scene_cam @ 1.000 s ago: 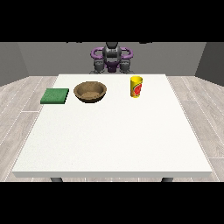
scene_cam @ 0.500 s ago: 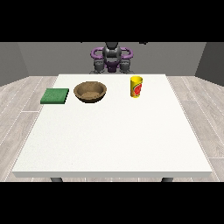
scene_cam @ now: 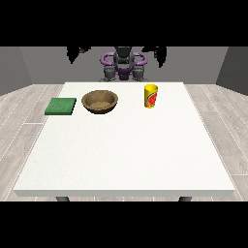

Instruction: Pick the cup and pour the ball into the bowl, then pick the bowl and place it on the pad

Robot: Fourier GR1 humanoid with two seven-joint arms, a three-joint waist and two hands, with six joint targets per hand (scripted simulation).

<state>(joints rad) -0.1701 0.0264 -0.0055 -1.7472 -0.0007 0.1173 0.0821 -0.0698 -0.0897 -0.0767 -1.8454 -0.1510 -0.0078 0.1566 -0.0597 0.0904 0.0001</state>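
Note:
A yellow cup [scene_cam: 151,96] with a red mark stands upright on the white table [scene_cam: 126,155], towards the back and right of centre. A brown bowl [scene_cam: 100,101] sits to its left, and a green pad [scene_cam: 61,106] lies flat further left. Whether a ball is in the cup cannot be seen. The hand at the view's left [scene_cam: 75,52] and the hand at the view's right [scene_cam: 160,53] are raised high beside the robot's head, far above and behind the objects. Both are partly cut off by the picture's upper edge, hang open and hold nothing.
The robot's torso [scene_cam: 124,65] is behind the table's far edge. A wide stretch of white tabletop runs from the objects to the near edge. Grey plank floor surrounds the table.
Both hands have come down into view at the top, one on each side of the robot's head. The cup, bowl and pad have not moved.

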